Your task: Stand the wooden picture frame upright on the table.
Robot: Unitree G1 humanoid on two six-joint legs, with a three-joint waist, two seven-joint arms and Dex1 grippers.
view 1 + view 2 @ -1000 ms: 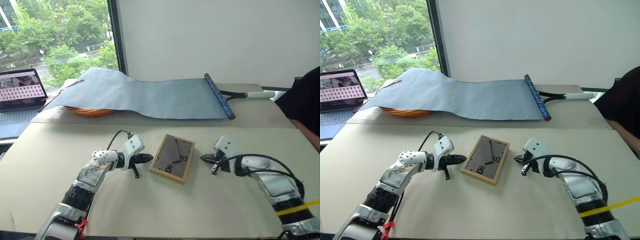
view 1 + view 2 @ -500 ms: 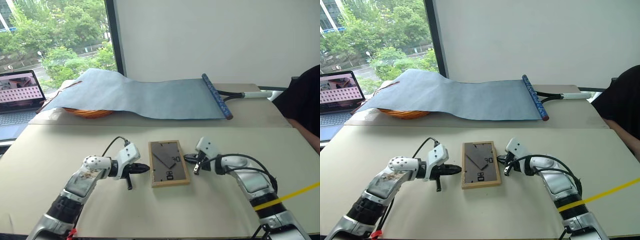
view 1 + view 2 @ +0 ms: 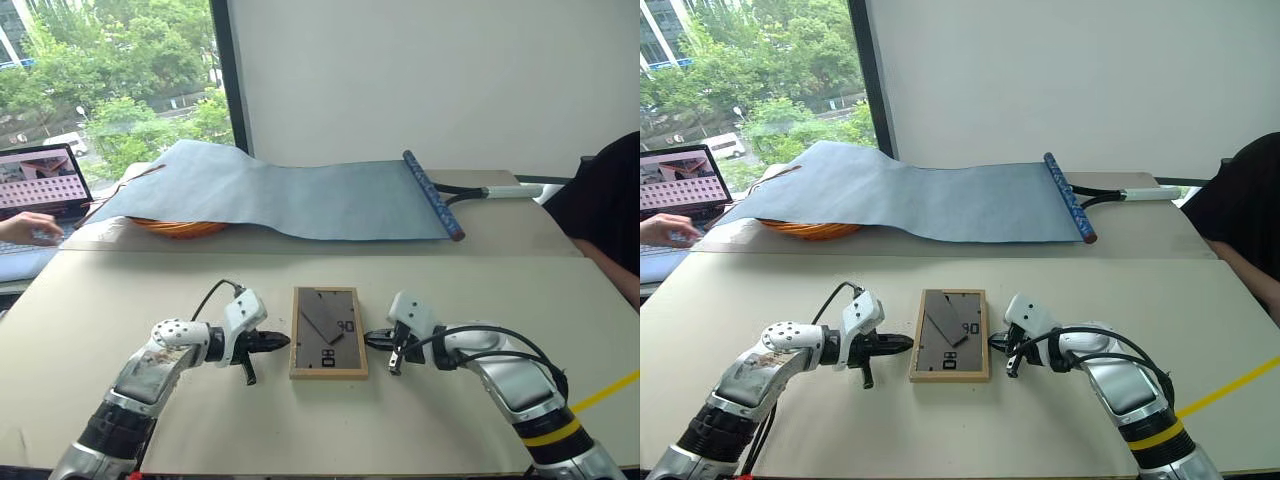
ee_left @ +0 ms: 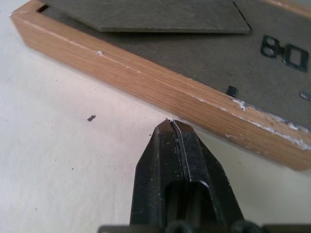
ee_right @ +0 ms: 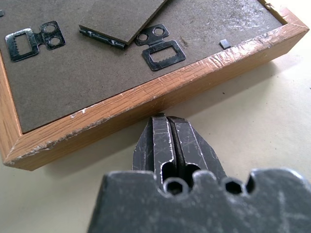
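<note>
Two closed pincers, left pincer (image 3: 283,341), right pincer (image 3: 371,340), flank flat wooden picture frame (image 3: 329,333).

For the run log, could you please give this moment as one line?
wooden picture frame: flat, back up, on table | left gripper: shut, at frame's left edge | right gripper: shut, at its right edge

Your wooden picture frame (image 3: 329,333) lies back-up near the tabletop's (image 3: 420,430) middle, between both closed pincers.
</note>
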